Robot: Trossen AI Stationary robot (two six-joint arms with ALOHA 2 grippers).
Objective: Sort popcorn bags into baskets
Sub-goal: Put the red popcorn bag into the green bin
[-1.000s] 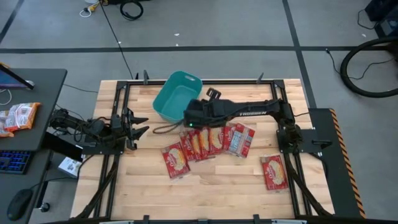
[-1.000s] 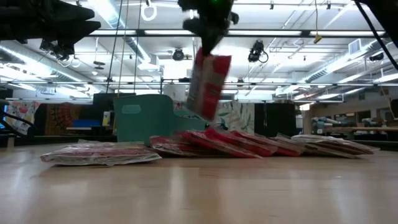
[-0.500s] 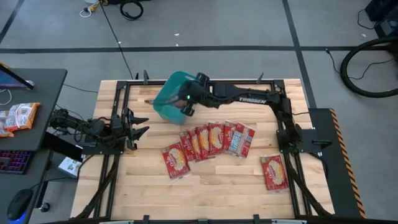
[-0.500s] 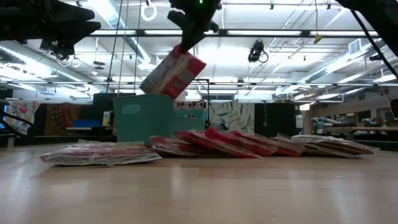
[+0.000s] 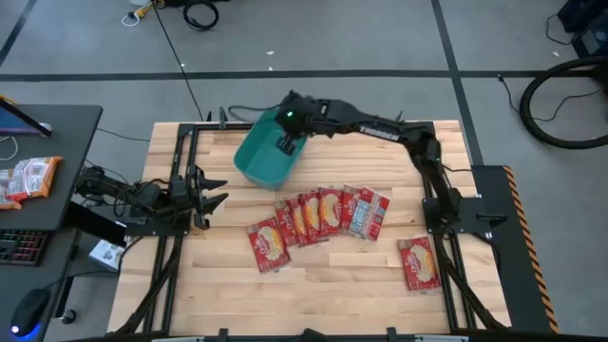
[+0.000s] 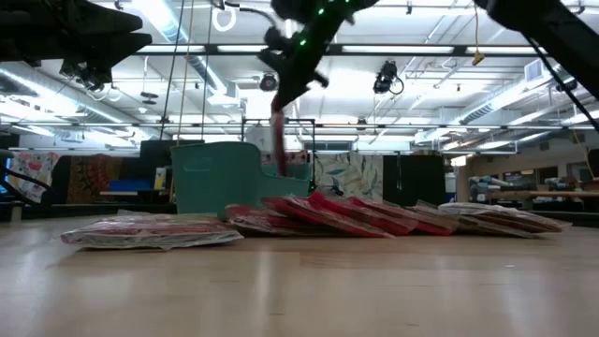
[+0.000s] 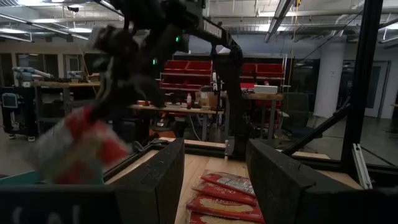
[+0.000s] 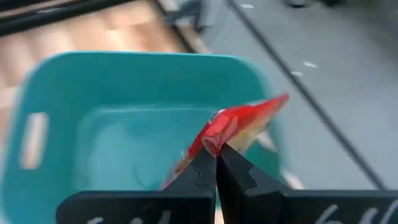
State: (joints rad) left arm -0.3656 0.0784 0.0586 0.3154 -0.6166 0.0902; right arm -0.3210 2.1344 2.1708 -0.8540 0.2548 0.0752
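My right gripper (image 5: pixel 285 142) is over the teal bin (image 5: pixel 256 160) at the far middle of the table, shut on a red popcorn bag (image 8: pixel 242 121). In the low view the bag (image 6: pixel 279 140) hangs edge-on beside the bin (image 6: pixel 211 173). Several more bags lie overlapping in a row (image 5: pixel 328 211), among them the pale-faced one (image 5: pixel 364 214). Single bags lie flat at the near left (image 5: pixel 268 244) and near right (image 5: pixel 419 262). My left gripper (image 5: pixel 214 190) waits open and empty at the table's left; it also shows in the left wrist view (image 7: pixel 214 180). My right gripper pinches the bag by one edge (image 8: pixel 211 142) between its two fingertips. The fingers come from above, slanting down toward the bin. The bag hangs below them over the bin's inside, lifted clear of the table, its lower end about level with the bin's rim (image 6: pixel 279 168).
A black metal frame (image 5: pixel 180 142) runs along the table's edges. A dark cable (image 5: pixel 249 197) lies just beyond the bin. Orange-and-white packets (image 5: pixel 28 179) lie on a side desk off the table's left. Bare wood (image 5: pixel 332 285) lies near of the row.
My right gripper has carried the bag from above the row toward the table's far edge and left, ending over the bin. It has turned on the way. The bag has swung out slanting and now hangs edge-on over the bin.
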